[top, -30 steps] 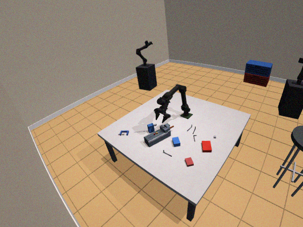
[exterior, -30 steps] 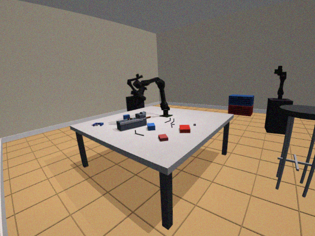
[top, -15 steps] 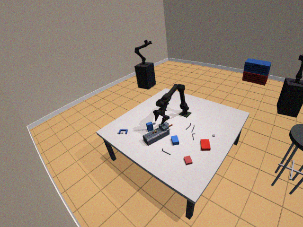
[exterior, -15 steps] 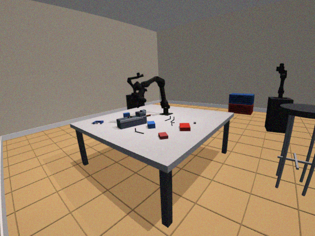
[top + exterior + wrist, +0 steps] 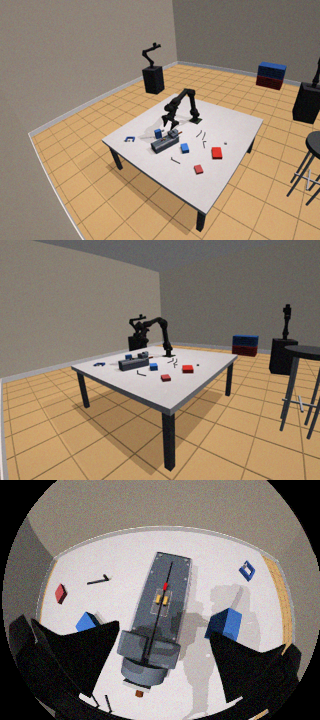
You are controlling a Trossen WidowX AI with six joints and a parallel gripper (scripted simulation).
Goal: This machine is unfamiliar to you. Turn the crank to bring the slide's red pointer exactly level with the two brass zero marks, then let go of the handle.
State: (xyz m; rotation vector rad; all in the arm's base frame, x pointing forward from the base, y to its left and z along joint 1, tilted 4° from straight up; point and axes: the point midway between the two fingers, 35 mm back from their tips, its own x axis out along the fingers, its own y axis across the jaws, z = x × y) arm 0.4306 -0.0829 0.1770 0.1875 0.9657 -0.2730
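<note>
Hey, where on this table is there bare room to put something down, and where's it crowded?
Bare stretches: the near part of the table in front of the small red block, and the far right corner beyond the tiny grey cube. Crowded: around the grey machine, with blue blocks, hex keys and the open gripper overhead.

The wide-open black parallel-jaw gripper (image 5: 156, 670) hangs above the crank end of the long grey slide machine (image 5: 160, 607), with open air beneath it. An upright blue block (image 5: 226, 624) stands just beside the machine on one side and a flat blue block (image 5: 87, 622) lies near the other, narrowing sideways passage.
</note>
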